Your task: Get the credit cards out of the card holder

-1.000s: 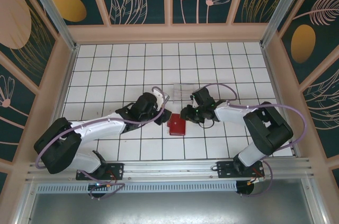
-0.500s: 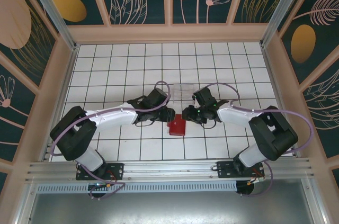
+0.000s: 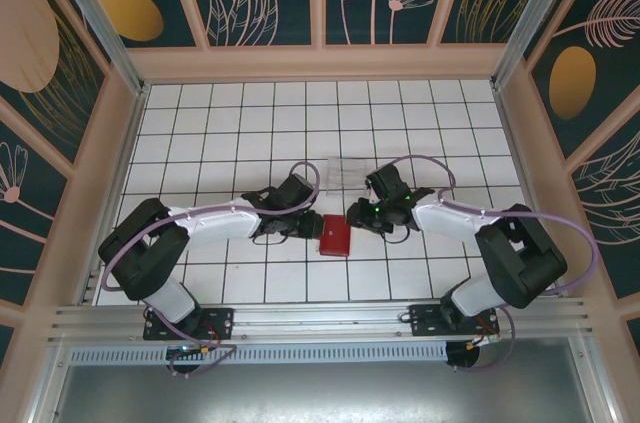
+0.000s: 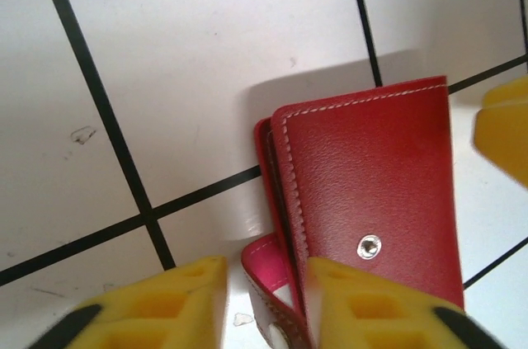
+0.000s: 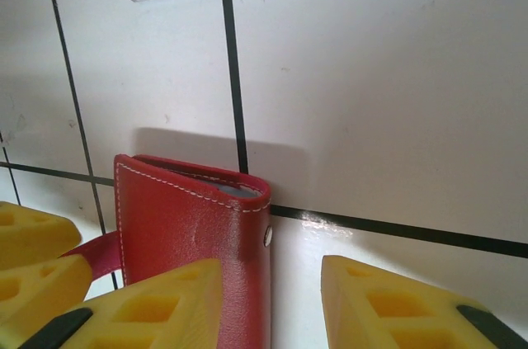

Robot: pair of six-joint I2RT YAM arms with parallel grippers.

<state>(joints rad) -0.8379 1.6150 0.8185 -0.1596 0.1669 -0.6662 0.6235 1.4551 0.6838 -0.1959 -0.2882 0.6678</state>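
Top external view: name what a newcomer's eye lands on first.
A folded red card holder lies mid-table on the white tiles. The left gripper and right gripper crowd it from either side. A clear plastic box sits just beyond.

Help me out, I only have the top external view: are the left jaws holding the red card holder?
Observer: Its strap tab lies between the left jaws; pinched or not, I cannot tell.
Operator: Is the card holder open?
Observer: Folded shut, though the snap stud on its cover is bare.
Operator: And the right jaws?
Observer: Open, at the card holder's edge, a gap left beside one finger.
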